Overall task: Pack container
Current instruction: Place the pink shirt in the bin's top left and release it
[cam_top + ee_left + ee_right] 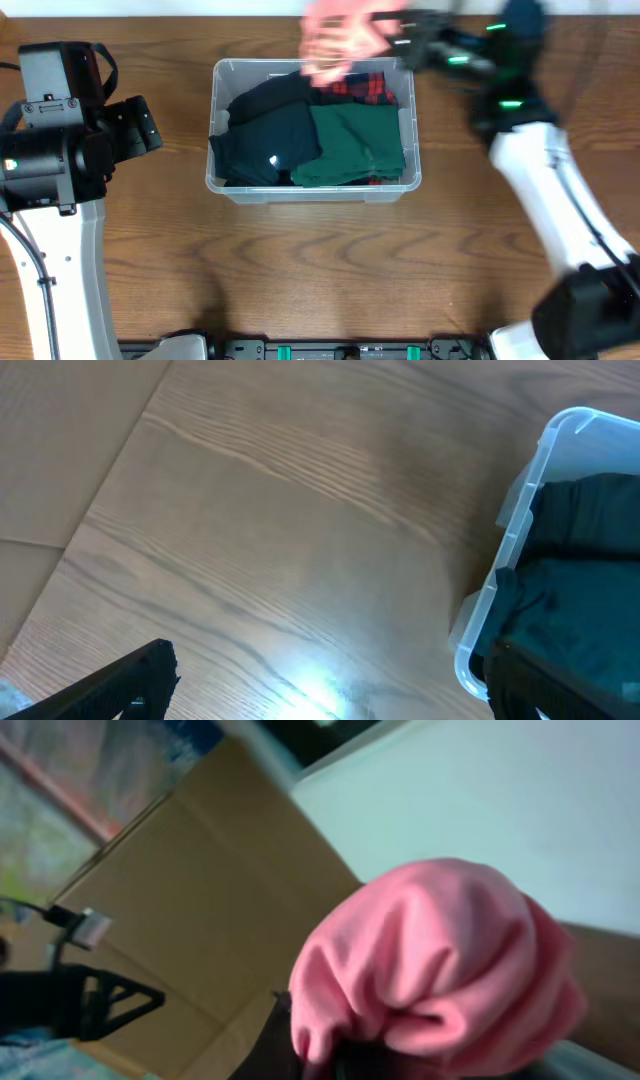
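The clear plastic container sits in the middle of the table and holds a dark navy garment, a green garment and a red plaid one. My right gripper is shut on a pink garment, blurred, above the container's far rim. The pink garment shows large in the right wrist view and hides the fingers. My left gripper is open and empty over bare wood left of the container.
The left arm's body stands at the table's left side. The right arm reaches in from the right. A cardboard box shows behind in the right wrist view.
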Robot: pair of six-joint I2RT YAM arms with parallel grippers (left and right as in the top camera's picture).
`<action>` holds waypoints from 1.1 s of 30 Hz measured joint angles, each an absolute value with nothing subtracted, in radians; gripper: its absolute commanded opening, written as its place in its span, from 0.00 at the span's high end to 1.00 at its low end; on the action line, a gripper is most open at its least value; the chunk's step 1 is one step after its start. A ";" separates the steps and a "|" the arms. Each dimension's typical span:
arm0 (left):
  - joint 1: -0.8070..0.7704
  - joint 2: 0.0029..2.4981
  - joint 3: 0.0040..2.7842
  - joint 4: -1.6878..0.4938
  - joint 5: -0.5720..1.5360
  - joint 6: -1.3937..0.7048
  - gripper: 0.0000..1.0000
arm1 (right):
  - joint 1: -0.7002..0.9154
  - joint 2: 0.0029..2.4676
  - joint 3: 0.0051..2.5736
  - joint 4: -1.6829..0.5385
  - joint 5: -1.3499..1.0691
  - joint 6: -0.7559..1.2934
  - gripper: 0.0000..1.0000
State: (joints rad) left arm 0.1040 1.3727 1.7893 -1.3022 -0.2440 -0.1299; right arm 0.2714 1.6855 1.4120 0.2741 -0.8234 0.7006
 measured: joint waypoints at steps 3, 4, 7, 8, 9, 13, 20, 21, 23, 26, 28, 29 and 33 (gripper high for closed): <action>0.104 1.373 1.789 -1.302 -0.244 -0.130 0.02 | 0.389 1.781 1.412 0.359 -0.741 0.717 0.99; 0.104 1.373 1.789 -1.303 -0.244 -0.130 0.02 | 0.427 1.822 1.412 0.375 -0.707 0.719 0.99; 0.104 1.373 1.789 -1.303 -0.244 -0.130 0.02 | 0.492 1.922 1.412 0.379 -0.623 0.720 0.99; 0.104 1.373 1.789 -1.303 -0.244 -0.130 0.02 | 0.505 1.960 1.412 0.379 -0.599 0.720 0.99; 0.104 1.373 1.789 -1.303 -0.244 -0.130 0.02 | 0.511 1.998 1.412 0.379 -0.579 0.720 0.99; 0.104 1.373 1.789 -1.303 -0.244 -0.130 0.02 | 0.501 2.100 1.411 0.306 -0.536 0.708 0.98; 0.104 1.373 1.789 -1.303 -0.244 -0.130 0.02 | 0.447 2.080 1.430 0.071 -0.542 0.582 0.69; 0.104 1.373 1.789 -1.303 -0.244 -0.130 0.02 | 0.440 2.071 1.431 0.041 -0.546 0.567 0.61; 0.104 1.373 1.789 -1.303 -0.244 -0.130 0.02 | 0.412 2.048 1.429 -0.017 -0.562 0.520 0.51; 0.104 1.373 1.789 -1.303 -0.244 -0.130 0.02 | 0.367 2.004 1.419 -0.077 -0.603 0.464 0.31; 0.104 1.373 1.789 -1.302 -0.244 -0.130 0.02 | 0.341 1.963 1.412 -0.107 -0.623 0.441 0.16; 0.104 1.373 1.789 -1.303 -0.244 -0.130 0.02 | 0.329 1.935 1.411 -0.126 -0.631 0.433 0.01; 0.104 1.373 1.789 -1.302 -0.244 -0.130 0.02 | 0.303 1.783 1.411 -0.253 -0.648 0.350 0.01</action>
